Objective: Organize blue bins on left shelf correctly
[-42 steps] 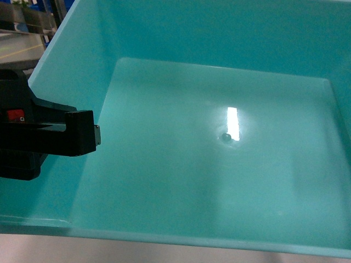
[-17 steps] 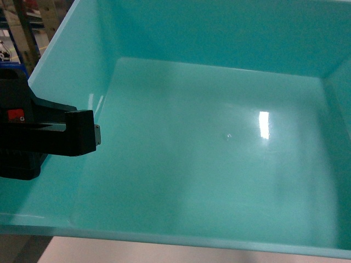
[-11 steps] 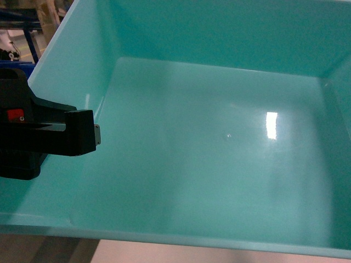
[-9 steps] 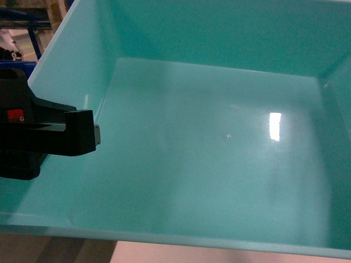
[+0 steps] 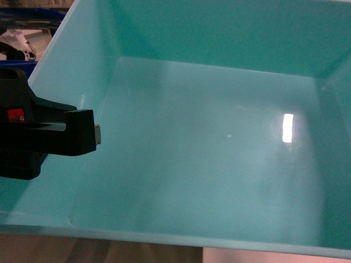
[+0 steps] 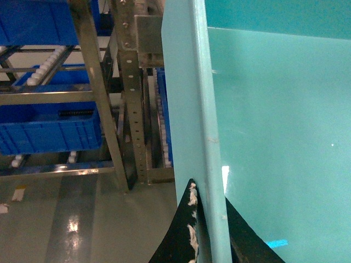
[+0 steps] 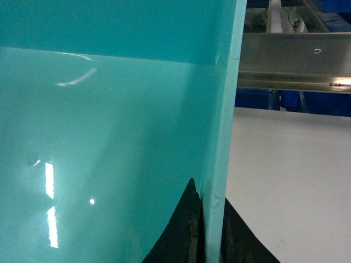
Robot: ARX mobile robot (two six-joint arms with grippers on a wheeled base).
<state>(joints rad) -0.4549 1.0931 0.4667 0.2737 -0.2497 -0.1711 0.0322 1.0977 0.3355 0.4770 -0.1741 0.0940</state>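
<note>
Turquoise bin (image 5: 219, 137) fills nearly the whole head view, its inside bare, with only a bright reflection of a lamp on the bottom. It is carried between the two arms and is off the shelf. The left tool (image 6: 211, 219) is closed over the bin's left wall, one black finger on the outer face and one on the inner face. The right tool (image 7: 211, 224) pinches the right wall in the same way.

Beside the bin, the left wrist view shows the steel shelf (image 6: 129, 109) close by, with perforated posts, white rollers and dark blue crates (image 6: 49, 131) resting on its levels. The grey floor (image 6: 66, 219) lies under it. The right wrist view shows a steel beam (image 7: 296, 60) behind the bin's right wall.

My judgement: the bin is lifted and near the rack, but not yet placed. What is left is to bring it to a free track, put it down and release it.

No brand or readable writing shows; only a small red mark (image 5: 15, 114) on the left arm's black body, too small to read.
</note>
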